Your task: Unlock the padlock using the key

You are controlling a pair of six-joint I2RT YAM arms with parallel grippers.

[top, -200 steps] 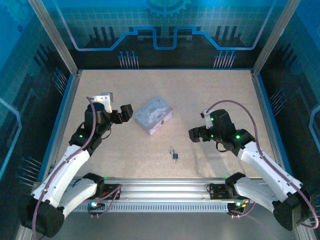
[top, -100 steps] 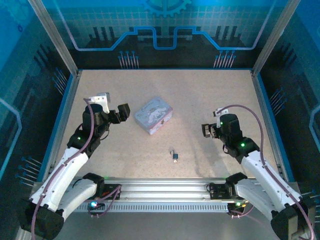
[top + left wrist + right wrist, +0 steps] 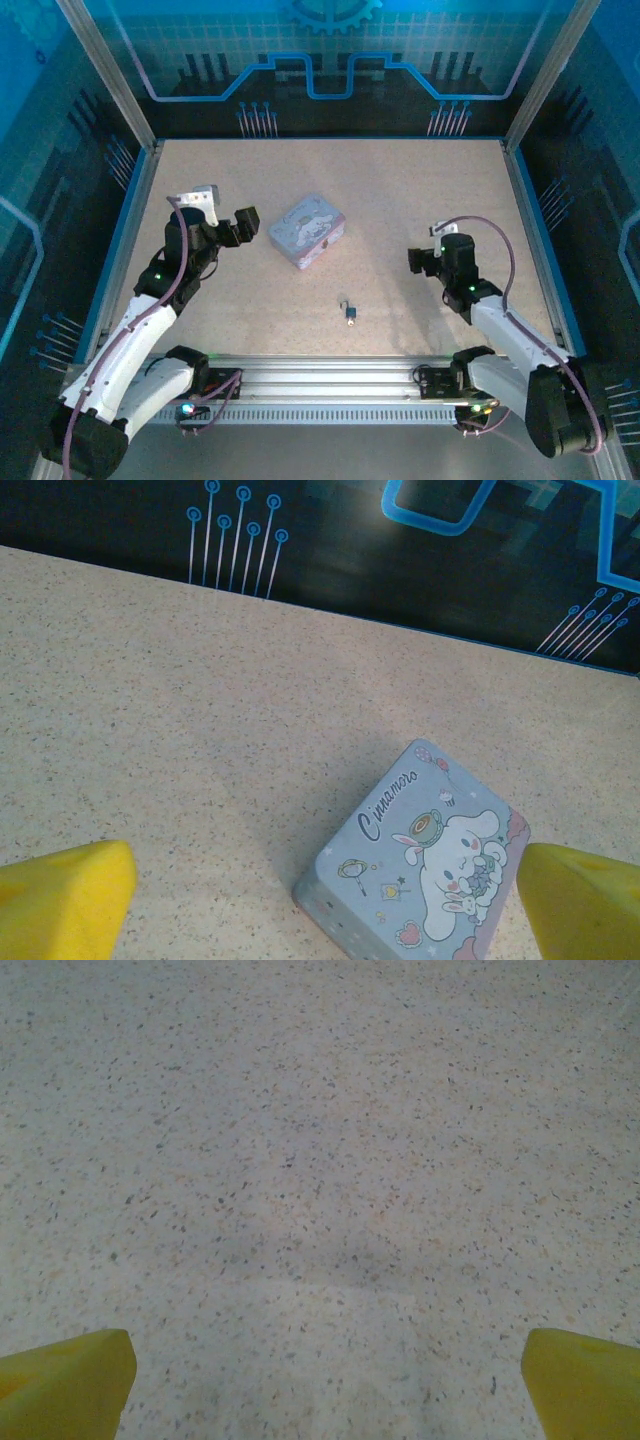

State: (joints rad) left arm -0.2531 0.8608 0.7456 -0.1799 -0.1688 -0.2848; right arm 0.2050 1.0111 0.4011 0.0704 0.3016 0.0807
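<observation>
Padlock, tiny and dark with a thin metal shackle (image 3: 349, 311), lies on the speckled beige tabletop (image 3: 420, 180), close to the silver aluminium rail (image 3: 330, 372) at the near edge and roughly midway between the two arms. Nothing touches it. At this size we cannot tell the small grey metal key apart from the padlock.

We find the left gripper (image 3: 243, 226) just left of the pale lavender rectangular tin box with a cartoon rabbit lid (image 3: 307, 230), apart from it. Its jaws stand wide and hold nothing. From the left wrist, its yellow fingertips (image 3: 65, 895) sit at the two lower corners, with the box on the table between and beyond them.

We find the right gripper (image 3: 419, 262) on the right side, well apart from padlock and box. Its jaws are likewise spread wide and empty, and its yellow pads (image 3: 580, 1380) frame bare tabletop.
</observation>
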